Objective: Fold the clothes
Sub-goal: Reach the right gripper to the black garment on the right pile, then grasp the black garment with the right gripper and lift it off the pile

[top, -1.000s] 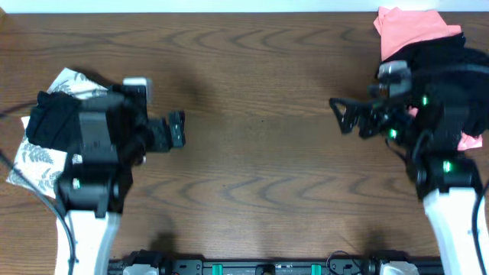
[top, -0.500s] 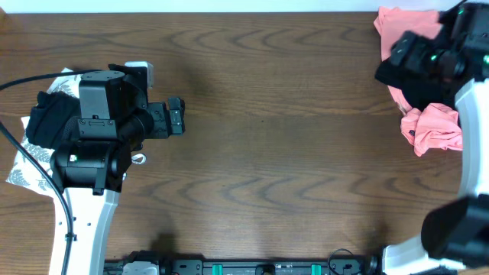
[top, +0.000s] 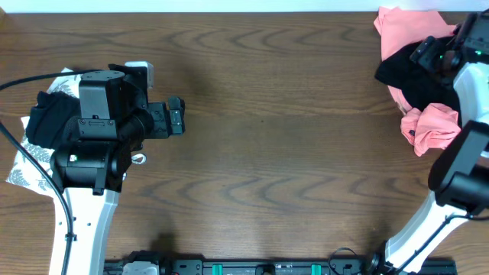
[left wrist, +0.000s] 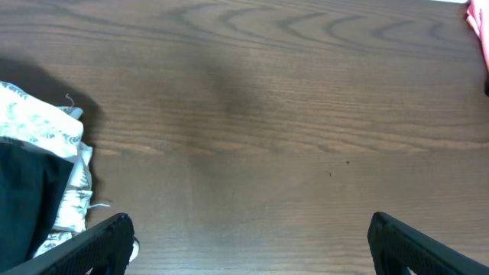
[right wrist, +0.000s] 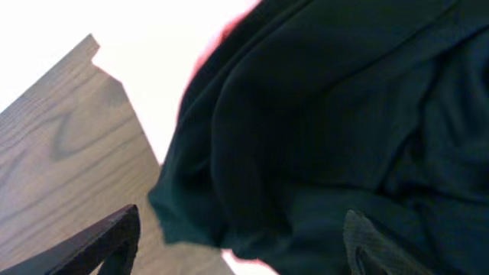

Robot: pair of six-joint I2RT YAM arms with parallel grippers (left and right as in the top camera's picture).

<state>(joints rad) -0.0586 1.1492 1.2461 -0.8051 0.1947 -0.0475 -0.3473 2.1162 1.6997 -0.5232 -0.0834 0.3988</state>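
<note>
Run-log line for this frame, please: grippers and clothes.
left gripper: open, over table | right gripper: open, at black shirt | black shirt: atop pink garment, not gripped

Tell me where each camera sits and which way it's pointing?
Overhead: fixed above, looking straight down on the wooden table; left arm and right arm show, left claw open.
Left wrist: rides the left arm, looking across the table past its fingertips; leaf-print garment at left.
Right wrist: rides the right arm, close on the black shirt, framed by the open fingers of the right claw.
Shared: overhead and right wrist show the black shirt; overhead and left wrist, the leaf-print garment.
</note>
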